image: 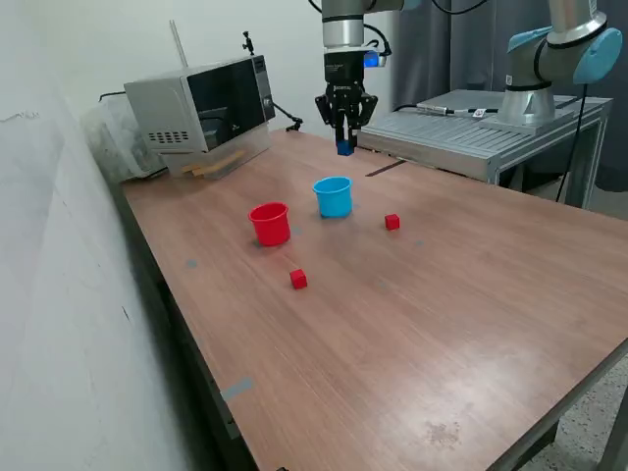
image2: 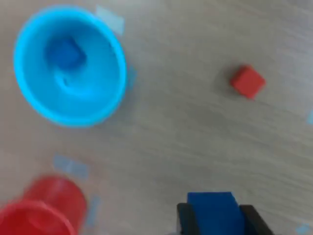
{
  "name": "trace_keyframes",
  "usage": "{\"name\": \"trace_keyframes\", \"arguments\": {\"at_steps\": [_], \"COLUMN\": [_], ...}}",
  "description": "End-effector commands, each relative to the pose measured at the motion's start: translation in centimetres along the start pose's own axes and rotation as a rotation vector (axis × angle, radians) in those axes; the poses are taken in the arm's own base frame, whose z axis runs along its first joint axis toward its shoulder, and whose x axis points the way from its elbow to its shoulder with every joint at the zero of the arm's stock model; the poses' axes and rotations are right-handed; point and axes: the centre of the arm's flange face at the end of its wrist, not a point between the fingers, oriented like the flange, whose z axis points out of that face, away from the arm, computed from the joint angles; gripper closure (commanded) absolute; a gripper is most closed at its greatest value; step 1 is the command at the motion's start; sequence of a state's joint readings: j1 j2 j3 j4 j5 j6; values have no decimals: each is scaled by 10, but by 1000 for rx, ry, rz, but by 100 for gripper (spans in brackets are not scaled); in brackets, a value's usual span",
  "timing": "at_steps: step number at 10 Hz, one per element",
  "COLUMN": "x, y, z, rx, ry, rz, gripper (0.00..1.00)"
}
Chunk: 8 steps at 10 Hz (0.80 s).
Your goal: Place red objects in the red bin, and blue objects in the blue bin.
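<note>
The gripper (image: 344,137) hung high above the wooden table (image: 471,294), its fingers clamped on a dark blue cube (image2: 213,211). Below it stood the light blue cup (image: 334,196), with another blue cube (image2: 65,53) inside. The red cup (image: 270,223) stood beside that; two red cubes (image: 392,222) (image: 298,279) lay apart on the table.

No text, label, brand or number is legible in either view.

Blue cubes: one (image2: 65,53) lies inside the cyan cup (image: 334,197); another (image: 345,148) is held aloft.
Red cup (image: 270,223): upright beside the cyan cup.
Red cubes (image: 298,279) (image: 392,222): on the table, apart.
</note>
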<state>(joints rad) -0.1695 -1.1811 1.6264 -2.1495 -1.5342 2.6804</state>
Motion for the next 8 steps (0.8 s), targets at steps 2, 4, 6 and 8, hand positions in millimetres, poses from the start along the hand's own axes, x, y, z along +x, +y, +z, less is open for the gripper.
{"name": "trace_keyframes", "arguments": {"at_steps": [2,4,6,8], "x": [-30,-56,-71,-84], "y": [-48,-54,-52,-55], "z": [11,21,42,67], "rx": [55,58,65,79], "ry": [-16,-19,-16,-5], "rz": [214,255,272,293], "gripper": [100,100,100,100]}}
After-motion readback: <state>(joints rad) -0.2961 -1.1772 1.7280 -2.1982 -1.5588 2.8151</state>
